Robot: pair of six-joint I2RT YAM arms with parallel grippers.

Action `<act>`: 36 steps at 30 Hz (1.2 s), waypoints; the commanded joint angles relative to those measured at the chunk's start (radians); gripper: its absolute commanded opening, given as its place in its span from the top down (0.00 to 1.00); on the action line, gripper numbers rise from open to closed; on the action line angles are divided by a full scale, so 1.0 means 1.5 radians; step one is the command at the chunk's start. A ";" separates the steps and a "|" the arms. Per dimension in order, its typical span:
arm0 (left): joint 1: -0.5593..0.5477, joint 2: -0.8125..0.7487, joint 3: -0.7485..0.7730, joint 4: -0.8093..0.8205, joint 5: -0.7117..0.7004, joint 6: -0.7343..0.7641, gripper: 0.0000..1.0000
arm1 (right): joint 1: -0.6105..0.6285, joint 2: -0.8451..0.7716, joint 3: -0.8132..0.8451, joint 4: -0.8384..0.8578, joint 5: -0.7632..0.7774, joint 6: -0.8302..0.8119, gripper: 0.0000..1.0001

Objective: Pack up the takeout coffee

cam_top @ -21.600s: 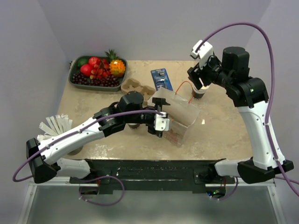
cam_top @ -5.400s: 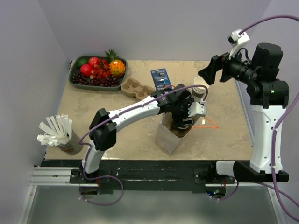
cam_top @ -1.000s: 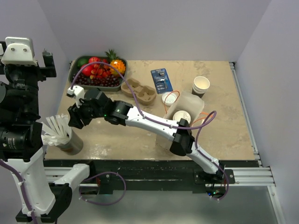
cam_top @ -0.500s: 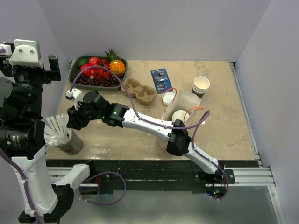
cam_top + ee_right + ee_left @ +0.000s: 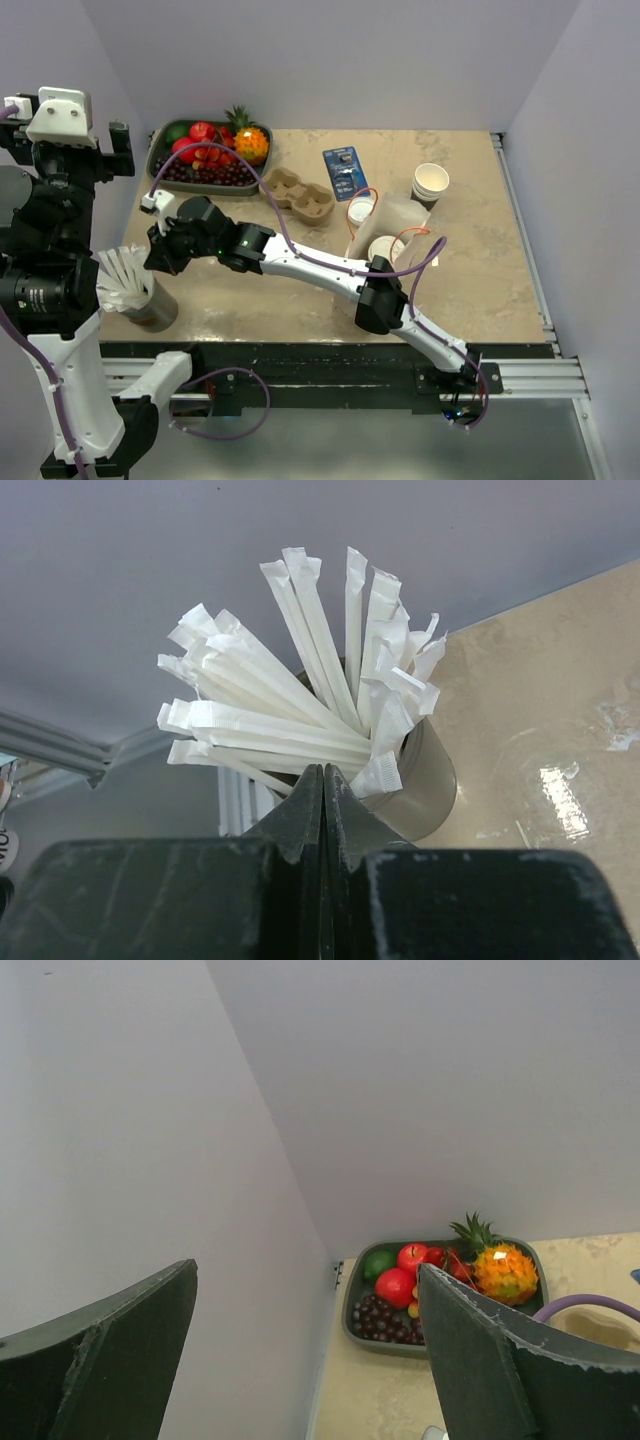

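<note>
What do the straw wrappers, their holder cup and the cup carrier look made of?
Straw wrappers: thin white paper, matte, with flat crimped ends. Holder cup: likely paper or card, grey-brown with a faint sheen; plastic not ruled out. Cup carrier: moulded pulp, judging by its dull tan surface and rounded wells.

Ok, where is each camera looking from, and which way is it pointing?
Top: above and behind the arms, looking down at the table; both arms show.
Left wrist: raised high on the left, facing the wall and fruit tray; open left gripper frames it.
Right wrist: low, facing the cup of straws; shut right gripper below.
Shared: top also sees the fruit tray and cup of straws.
</note>
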 commanded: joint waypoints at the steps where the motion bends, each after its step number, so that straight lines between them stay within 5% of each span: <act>1: 0.005 0.000 -0.002 0.015 0.011 -0.014 0.06 | 0.002 0.002 0.030 0.042 0.005 0.001 1.00; 10: 0.005 0.004 -0.004 -0.024 0.024 0.024 0.02 | -0.020 -0.066 0.026 0.023 -0.023 -0.006 1.00; 14: 0.005 0.029 0.022 -0.145 0.043 0.110 0.02 | -0.048 -0.179 0.013 -0.015 -0.067 -0.078 0.57; 16: 0.004 0.028 0.005 -0.216 0.051 0.173 0.06 | -0.072 -0.279 -0.058 -0.003 -0.092 -0.099 0.51; 22: 0.006 0.064 -0.010 -0.435 0.064 0.231 0.28 | -0.151 -0.512 -0.329 0.072 -0.119 -0.105 0.44; 28: 0.006 0.053 -0.097 -0.440 -0.005 0.230 0.53 | -0.267 -0.666 -0.475 0.064 -0.112 -0.086 0.42; 36: 0.005 0.036 -0.258 -0.440 0.037 0.280 0.40 | -0.351 -0.714 -0.572 0.107 -0.123 -0.070 0.41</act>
